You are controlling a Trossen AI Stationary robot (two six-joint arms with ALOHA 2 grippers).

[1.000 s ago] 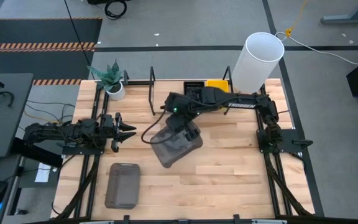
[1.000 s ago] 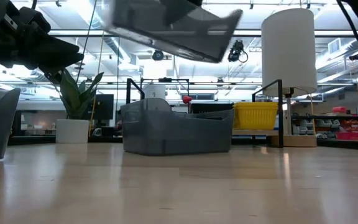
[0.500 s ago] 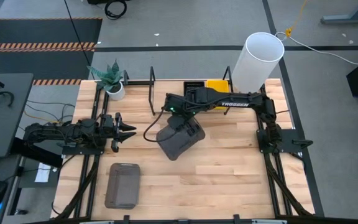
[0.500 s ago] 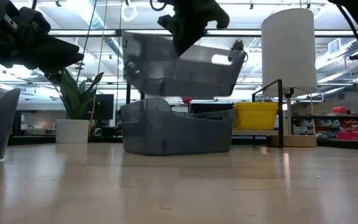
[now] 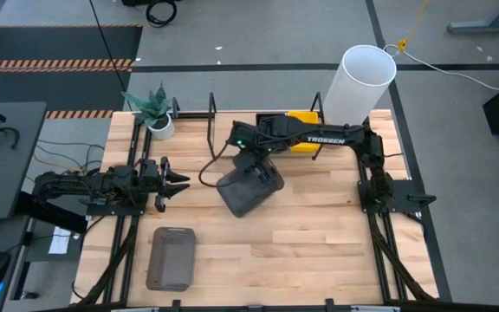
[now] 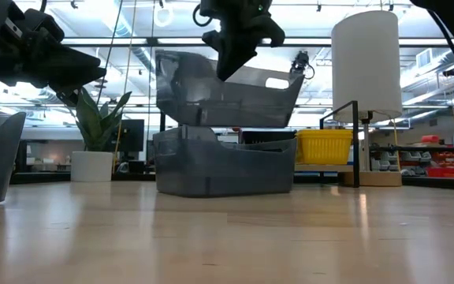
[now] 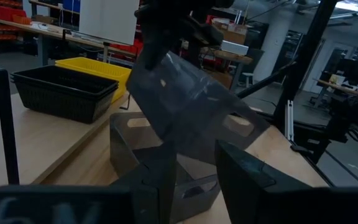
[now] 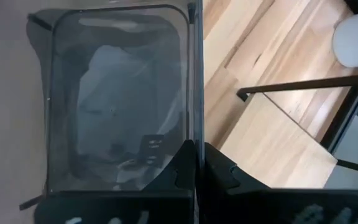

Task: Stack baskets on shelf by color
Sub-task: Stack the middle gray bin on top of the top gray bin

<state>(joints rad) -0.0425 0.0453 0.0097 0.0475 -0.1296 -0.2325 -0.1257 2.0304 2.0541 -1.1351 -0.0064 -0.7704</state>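
My right gripper (image 6: 235,59) is shut on a smoky-grey basket (image 6: 227,95) and holds it just over a second grey basket (image 6: 223,166) that stands on the table's middle. The held basket's bottom is at the lower one's rim; whether they touch I cannot tell. A third grey basket (image 5: 171,257) lies near the front left. A black basket (image 5: 271,123) and a yellow basket (image 5: 304,119) sit on the shelf (image 5: 232,130) at the far edge. My left gripper (image 5: 178,182) waits open at the table's left. My right gripper pinches the rim of one side wall (image 8: 194,118) of the grey basket, one finger inside (image 8: 182,165) and one outside. The fingers slant down from above and from the table's right. The basket hangs below them, open side up and slightly tilted.
A tall white cylinder (image 5: 362,82) stands at the far right beside the shelf. A potted plant (image 5: 154,111) is at the far left corner. Thin black uprights (image 5: 212,130) frame the shelf. Bare tabletop (image 5: 319,251) lies at the near right.
My right gripper has come down and gone toward the far edge with the grey basket. The basket was high and steeply tilted; it has turned nearly level and now hangs right above the grey basket on the table.
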